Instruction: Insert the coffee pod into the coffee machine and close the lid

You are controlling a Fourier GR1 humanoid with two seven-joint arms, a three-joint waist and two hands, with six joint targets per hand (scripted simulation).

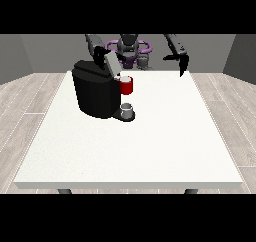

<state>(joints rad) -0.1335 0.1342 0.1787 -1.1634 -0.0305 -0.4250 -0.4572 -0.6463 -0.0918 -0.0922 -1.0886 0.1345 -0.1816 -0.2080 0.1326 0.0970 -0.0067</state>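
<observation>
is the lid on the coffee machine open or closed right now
Open. The grey lid stands tilted up above the black coffee machine, with the red pod holder exposed beneath it.

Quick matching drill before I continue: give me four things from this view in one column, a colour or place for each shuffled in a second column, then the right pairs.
Things:
1. coffee machine
2. pod holder
3. cup
4. robot hand at the view's right

Descriptions:
A. red, at the machine's top front
B. raised over the table's far right corner, apart from everything
C. black, on the table's left part
D. grey, at the machine's base

Pairs: 1-C, 2-A, 3-D, 4-B
</observation>
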